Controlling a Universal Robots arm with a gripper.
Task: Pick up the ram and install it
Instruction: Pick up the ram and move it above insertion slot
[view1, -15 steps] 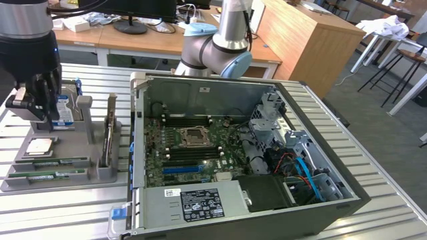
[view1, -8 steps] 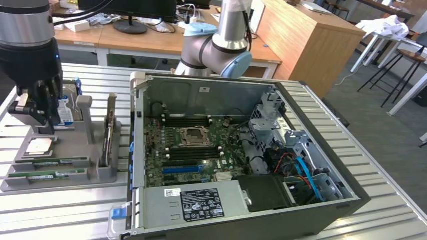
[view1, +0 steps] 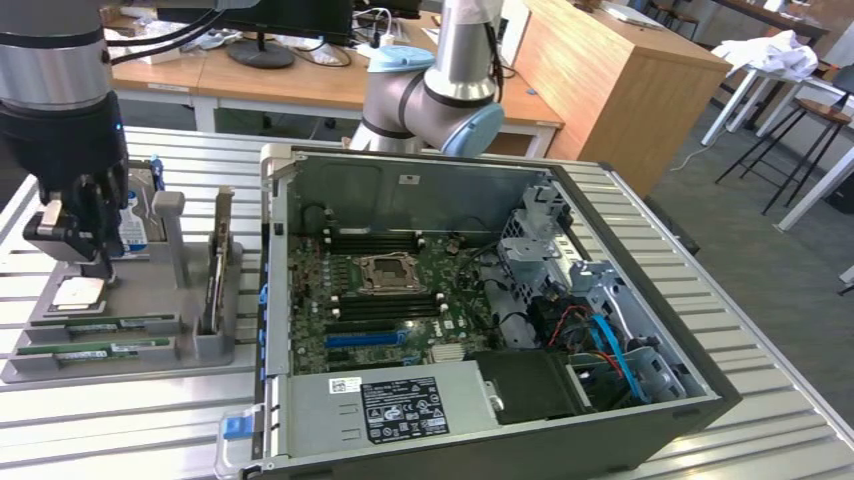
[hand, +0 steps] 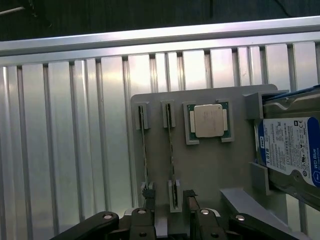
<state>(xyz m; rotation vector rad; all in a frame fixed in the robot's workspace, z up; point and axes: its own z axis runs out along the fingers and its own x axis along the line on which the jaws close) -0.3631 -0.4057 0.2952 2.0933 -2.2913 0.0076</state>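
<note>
Two ram sticks lie in slots of a grey holder (view1: 200, 345) on the exterior view's left: one ram (view1: 114, 324) and a second ram (view1: 100, 349) nearer the front. In the wrist view they appear edge-on as thin strips, one ram (hand: 144, 150) and the other ram (hand: 171, 155). My gripper (view1: 78, 250) hangs above the holder's far end, near the CPU chip (view1: 80, 293). In the wrist view the gripper (hand: 169, 212) is open, its fingers (hand: 192, 207) standing either side of the line of the second stick, above it and not touching it. Nothing is held.
The holder also carries a blue-labelled hard drive (hand: 292, 155) and an upright expansion card (view1: 220, 265). An open computer case (view1: 641, 250) with its motherboard (view1: 387, 300) fills the middle of the slatted metal table (view1: 120, 420). Desks and stools stand behind.
</note>
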